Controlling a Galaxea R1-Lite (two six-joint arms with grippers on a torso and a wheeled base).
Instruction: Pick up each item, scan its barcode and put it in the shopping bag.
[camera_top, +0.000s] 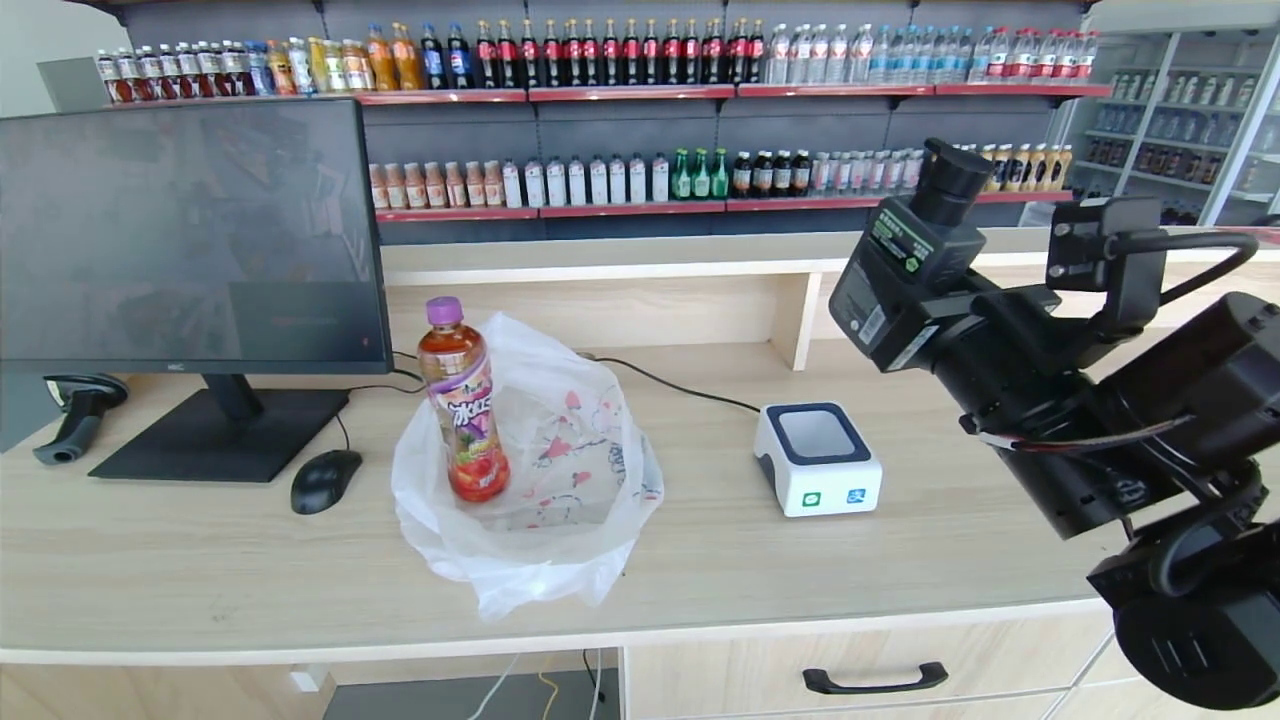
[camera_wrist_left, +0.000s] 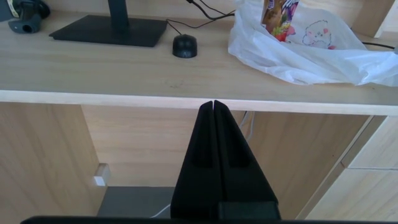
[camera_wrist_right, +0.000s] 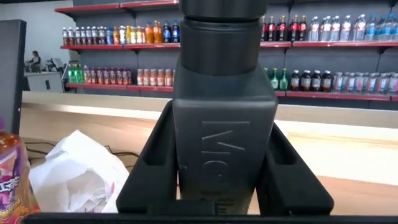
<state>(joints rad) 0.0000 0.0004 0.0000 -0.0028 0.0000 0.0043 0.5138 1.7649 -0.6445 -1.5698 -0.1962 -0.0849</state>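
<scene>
Scanner (camera_top: 818, 458) glass is faced upward on the counter (camera_top: 800, 560), left of and below the dark bottle (camera_top: 900, 272). That bottle is clamped in the right gripper (camera_top: 960, 340) and held high at the right, its long axis tilted, cap up and far. The shopping bag (camera_top: 560, 480) lies further left, with a juice bottle (camera_top: 462, 410) upright inside. The left gripper (camera_wrist_left: 214, 109) is closed on nothing, below the counter's near edge.

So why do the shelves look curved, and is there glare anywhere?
Head view: wide lens bows the shelves toward the edges; the dark monitor mirrors the room. Left wrist view: shade under the counter behind the shut left end effector. Right wrist view: even light on the dark bottle.
</scene>
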